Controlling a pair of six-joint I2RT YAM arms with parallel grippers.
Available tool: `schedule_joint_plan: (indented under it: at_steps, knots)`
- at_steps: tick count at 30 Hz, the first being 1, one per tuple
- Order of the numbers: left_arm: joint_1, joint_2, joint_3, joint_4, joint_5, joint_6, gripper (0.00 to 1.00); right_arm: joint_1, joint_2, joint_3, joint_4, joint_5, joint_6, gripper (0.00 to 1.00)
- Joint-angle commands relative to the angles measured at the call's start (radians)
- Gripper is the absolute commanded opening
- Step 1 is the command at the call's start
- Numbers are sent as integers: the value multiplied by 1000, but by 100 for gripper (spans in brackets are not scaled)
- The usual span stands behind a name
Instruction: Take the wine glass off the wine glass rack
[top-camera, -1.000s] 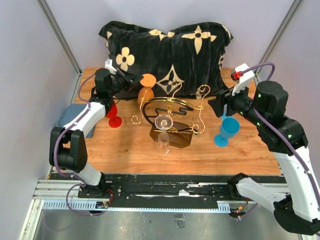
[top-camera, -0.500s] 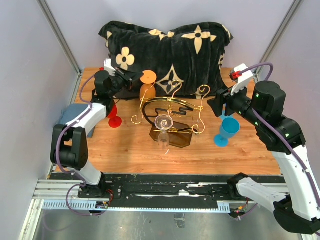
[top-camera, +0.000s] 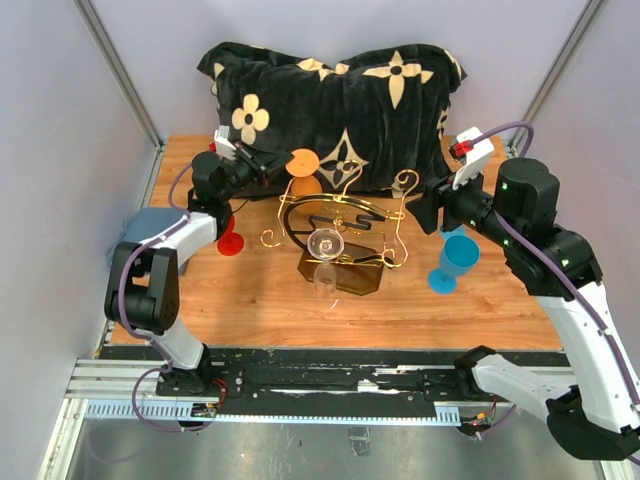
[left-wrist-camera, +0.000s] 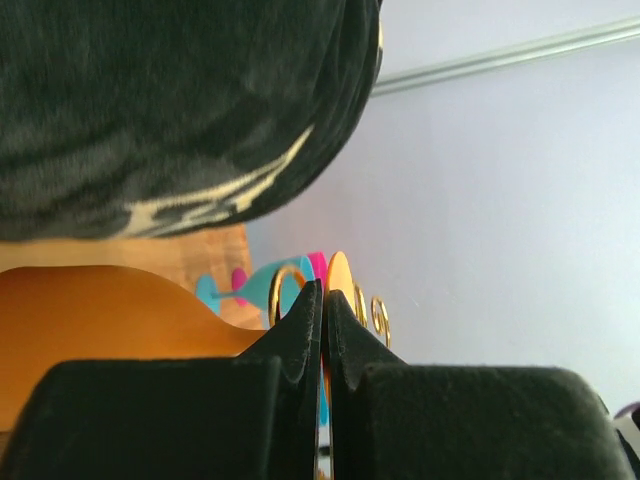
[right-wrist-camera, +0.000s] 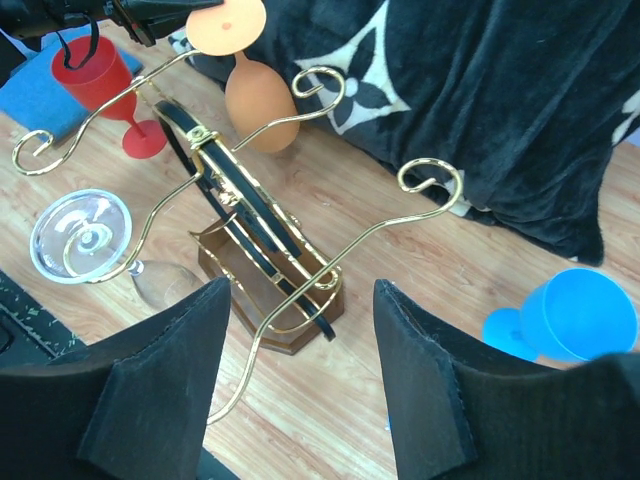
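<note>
Overhead, the left gripper (top-camera: 262, 166), upper left of the frame, pinches the flat foot of the orange wine glass (top-camera: 300, 175). The glass hangs bowl-down at the back left of the rack (top-camera: 345, 240). The foot should probably slide out along the wire, level and slow (a tilt could snag the curl). From the left wrist, the fingers (left-wrist-camera: 295, 340) are nearly shut on the thin foot edge, and the stem is hidden. From the right wrist, the right gripper (right-wrist-camera: 300, 300) hangs partly open and empty above the rack. Whether the stem sits inside the wire is unclear.
</note>
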Motion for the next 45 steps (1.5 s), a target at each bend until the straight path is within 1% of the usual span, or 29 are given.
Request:
schedule_joint_plan:
  at_steps: [1,4,6,10,13,15,17,20,21,24,26,29,31,35,40,45]
  knots:
    - [-2,-125,-49,-30,82,0,0,44,1,-17,20,-26,21,60]
    - [1,-187,-47,-202,75,79,1,50,-2,-19,21,-29,26,60]
    - [6,-221,-45,-286,59,131,0,54,-2,-16,18,-28,23,60]
    - [38,-273,-42,-358,16,208,0,56,-1,-10,12,-29,18,60]
    - [65,-316,-19,-462,-30,288,1,63,0,-15,7,-54,11,60]
    - [77,-355,-7,-526,-72,352,1,88,6,-18,2,-80,-4,60]
    - [83,-396,10,-591,-121,412,1,158,20,-5,-12,-67,-32,59]
    - [84,-449,57,-688,-180,500,1,372,47,18,-32,111,-106,59]
    - [84,-466,71,-713,-192,521,1,478,64,27,-41,169,-131,60]
    - [84,-514,121,-802,-248,581,0,692,122,46,-56,362,-198,60]
    - [84,-546,137,-840,-273,604,1,804,160,45,-39,480,-249,62]
    - [84,-581,143,-876,-282,616,1,913,208,36,9,597,-321,64]
    - [84,-596,140,-889,-276,615,0,955,235,26,42,676,-359,66]
    - [84,-627,125,-901,-277,613,1,988,297,12,79,760,-404,67]
    - [85,-647,115,-907,-276,617,1,992,342,-20,166,854,-463,67]
    - [87,-664,108,-920,-281,625,1,992,407,-6,181,926,-498,68]
